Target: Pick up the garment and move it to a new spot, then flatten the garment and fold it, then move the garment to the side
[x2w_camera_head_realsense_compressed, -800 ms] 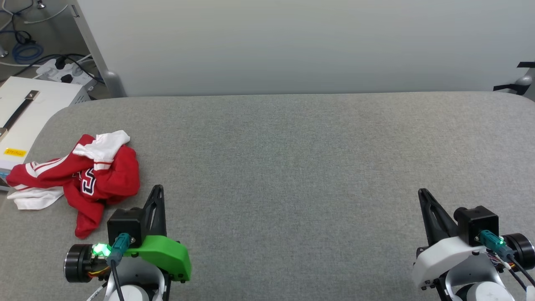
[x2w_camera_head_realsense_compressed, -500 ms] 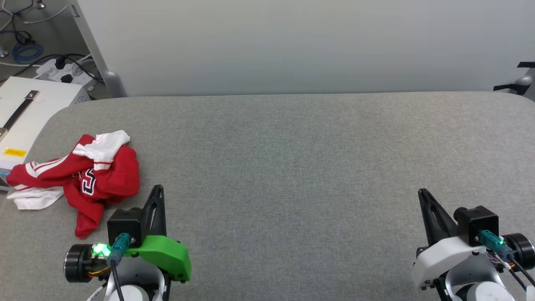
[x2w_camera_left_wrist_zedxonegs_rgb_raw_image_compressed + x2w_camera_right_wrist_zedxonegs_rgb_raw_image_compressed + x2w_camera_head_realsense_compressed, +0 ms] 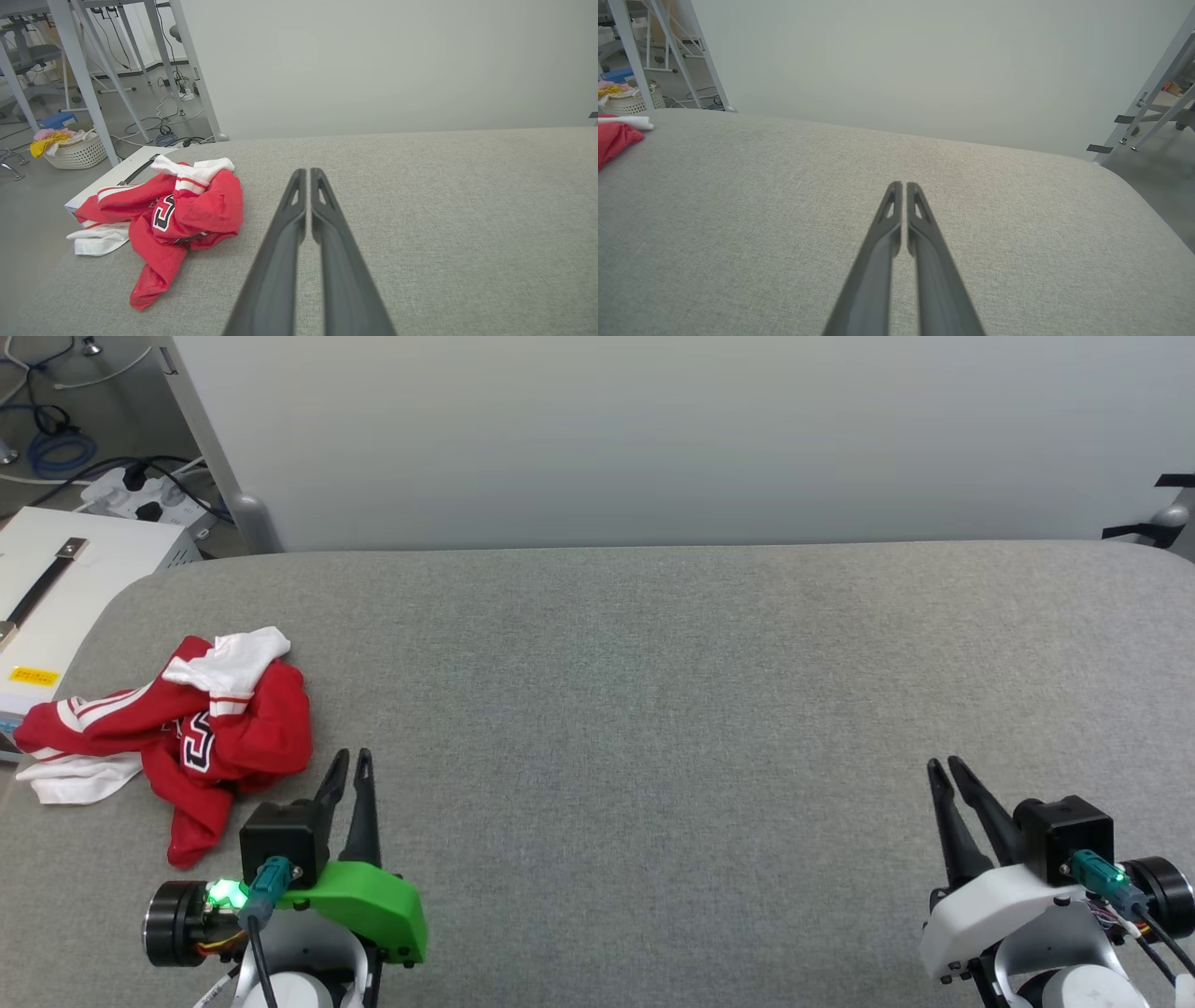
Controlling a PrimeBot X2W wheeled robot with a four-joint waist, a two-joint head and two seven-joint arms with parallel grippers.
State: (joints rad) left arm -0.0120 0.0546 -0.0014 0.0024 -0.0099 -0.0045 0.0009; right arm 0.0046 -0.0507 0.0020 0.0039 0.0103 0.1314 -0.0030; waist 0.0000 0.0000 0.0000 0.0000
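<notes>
The garment (image 3: 187, 728) lies crumpled near the left end of the grey padded table (image 3: 653, 691). It is red with white sleeves, and part of a black number shows. My left gripper (image 3: 351, 761) rests just right of and nearer than it, not touching; its fingers stand almost together with only a thin slit, holding nothing. In the left wrist view the garment (image 3: 187, 210) sits left of the left gripper (image 3: 303, 171). My right gripper (image 3: 943, 765) is far off at the table's lower right, likewise nearly closed and empty. The right wrist view has the right gripper (image 3: 901, 184) over bare cloth, with the garment (image 3: 614, 137) at its left edge.
A white box (image 3: 56, 588) stands off the table's left end, touching the garment's edge. A power strip (image 3: 140, 499) and cables lie on the floor behind it. A pale wall panel (image 3: 653, 429) backs the table. A laundry basket (image 3: 74, 149) sits on the floor.
The fingers of both grippers have parted by a thin slit from fully together. Arms and garment have not moved.
</notes>
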